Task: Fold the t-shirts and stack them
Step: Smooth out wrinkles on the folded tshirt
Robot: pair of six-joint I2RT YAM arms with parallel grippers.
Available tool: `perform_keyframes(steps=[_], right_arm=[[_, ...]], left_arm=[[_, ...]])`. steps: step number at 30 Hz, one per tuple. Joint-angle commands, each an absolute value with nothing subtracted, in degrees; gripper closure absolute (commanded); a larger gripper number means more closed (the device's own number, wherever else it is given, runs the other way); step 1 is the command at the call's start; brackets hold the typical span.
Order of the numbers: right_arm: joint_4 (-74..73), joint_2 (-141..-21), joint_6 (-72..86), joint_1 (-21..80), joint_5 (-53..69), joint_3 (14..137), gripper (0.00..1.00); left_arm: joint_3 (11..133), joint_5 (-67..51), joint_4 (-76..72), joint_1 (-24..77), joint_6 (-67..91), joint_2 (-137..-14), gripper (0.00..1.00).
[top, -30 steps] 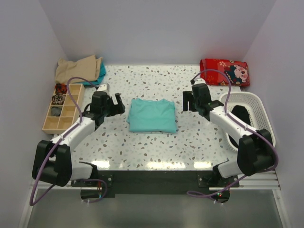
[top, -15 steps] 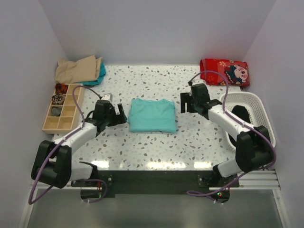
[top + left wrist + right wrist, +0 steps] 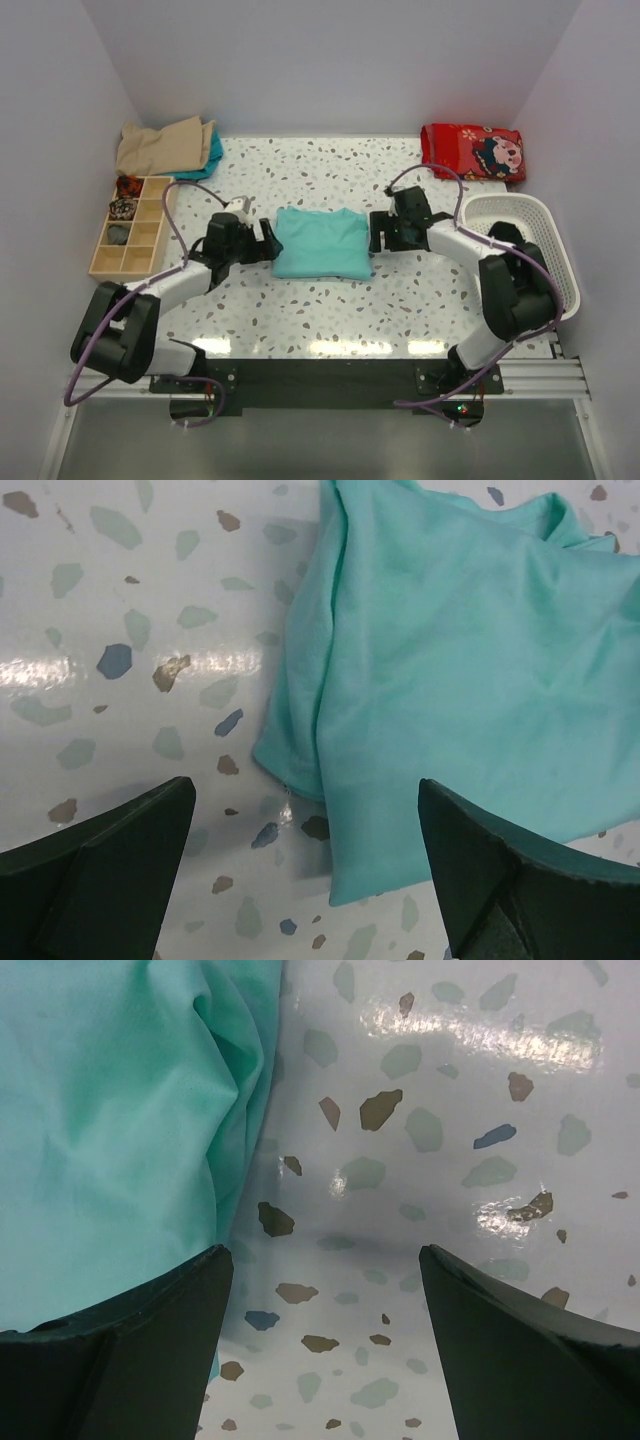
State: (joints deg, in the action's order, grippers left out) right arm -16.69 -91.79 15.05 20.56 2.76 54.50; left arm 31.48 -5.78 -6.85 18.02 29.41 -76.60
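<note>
Top view: the folded teal t-shirt (image 3: 322, 243) is lying at the centre of the table (image 3: 330, 320), a neat rectangle with its neckline towards 12 o'clock. The left gripper (image 3: 262, 243) is sitting just beside its 9 o'clock edge and the right gripper (image 3: 380, 232) just beside its 3 o'clock edge, both low. A tan shirt pile (image 3: 160, 145) is resting in the 10 o'clock corner, a red cloth (image 3: 470, 150) at 1 o'clock, a white basket (image 3: 500, 201) at 3 o'clock and a wooden tray (image 3: 100, 262) at 9 o'clock.

Left wrist view: the fingers (image 3: 100, 870) are standing wide apart and holding nothing. The shirt's layered edge and near corner are lying between them; contact cannot be determined.

Right wrist view: the fingers (image 3: 540, 1360) are likewise spread wide and empty. The opposite edge, bunching into a soft ridge, is sitting by the 9 o'clock finger.

Handling judgement: the cloth is looking light, limp and non-fragile, and the fold is likely to sag or open if lifted from one point. Taking hold at both side edges, pinching all layers, appears advisable.

View comparison: only the wrist views are showing the stacked layers and creases; only the top view is showing the tan pile, the probable stacking place.
</note>
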Motion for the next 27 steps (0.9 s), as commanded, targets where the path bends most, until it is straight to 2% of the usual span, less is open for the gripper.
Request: perform_keyframes(steps=[1, 9, 15, 16, 18, 19, 21, 22, 23, 26, 27], right_arm=[[-13.5, -93.1, 16.4, 20.5, 5.3, 53.9, 0.2], [-13.3, -94.0, 16.3, 20.4, 5.6, 53.5, 0.2], [-12.7, -95.4, 16.3, 20.5, 6.7, 53.8, 0.19], [-12.6, -95.6, 16.3, 20.4, 6.7, 53.8, 0.19], [-12.8, -96.5, 16.2, 20.5, 7.1, 54.0, 0.19], [-12.9, -96.8, 16.0, 20.5, 7.5, 54.1, 0.19], [-12.7, -96.9, 15.9, 20.4, 8.5, 54.1, 0.19], [-12.7, -97.1, 15.9, 20.5, 8.6, 54.1, 0.19], [-12.4, -97.2, 15.8, 20.4, 8.9, 54.0, 0.19], [-12.2, -97.3, 15.6, 20.4, 9.8, 54.1, 0.2], [-12.1, -97.4, 15.6, 20.5, 9.8, 54.1, 0.19]], left_arm=[[31.1, -12.3, -20.2, 18.3, 29.1, -81.0, 0.04], [29.4, -17.0, -26.4, 19.0, 30.2, -86.8, 0.09], [27.8, -18.5, -30.7, 20.0, 30.8, -89.7, 0.17], [27.8, -19.7, -31.6, 20.0, 30.9, -90.6, 0.29], [27.7, -20.8, -32.6, 20.1, 31.8, -91.1, 0.45], [27.7, -21.6, -33.0, 20.2, 32.1, -91.3, 0.61], [27.7, -22.1, -33.1, 20.6, 32.8, -91.1, 0.74], [27.3, -22.1, -33.1, 20.7, 32.9, -90.4, 0.9], [27.3, -22.0, -33.0, 20.9, 32.9, -90.0, 0.99], [27.3, -20.1, -31.4, 20.9, 32.8, -89.2, 1.0], [27.6, -20.0, -29.4, 20.9, 32.3, -89.0, 0.93]])
